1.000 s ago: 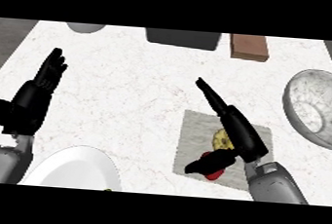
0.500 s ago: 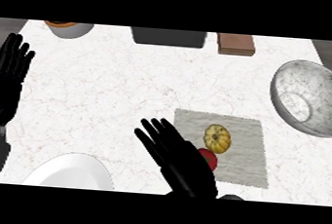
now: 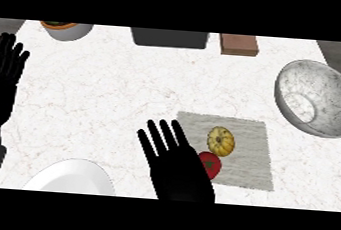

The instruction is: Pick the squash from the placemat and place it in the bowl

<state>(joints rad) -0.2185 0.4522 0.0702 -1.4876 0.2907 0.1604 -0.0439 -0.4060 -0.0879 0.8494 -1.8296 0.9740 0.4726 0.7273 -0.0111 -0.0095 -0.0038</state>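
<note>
R hand point(image 3: 176, 167) has swung in since a sec ago, now flat, fingers straight and spread, holding nothing, at the mat's point(image 3: 254, 143) left edge, covering part of a red veg point(image 3: 210, 163). So: approach only, no grasp yet. Squash point(image 3: 221, 140) sits mid-mat, free, just right of the fingertips. Bowl point(image 3: 315, 104) beyond the mat's far right corner, bare counter between. L hand point(image 3: 1, 87) rests open, far left of mat.

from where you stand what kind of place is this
Most likely a kitchen counter: a white marbled countertop with a speckled bowl, a white plate, and a yellow squash beside a red vegetable on a placemat.
</note>
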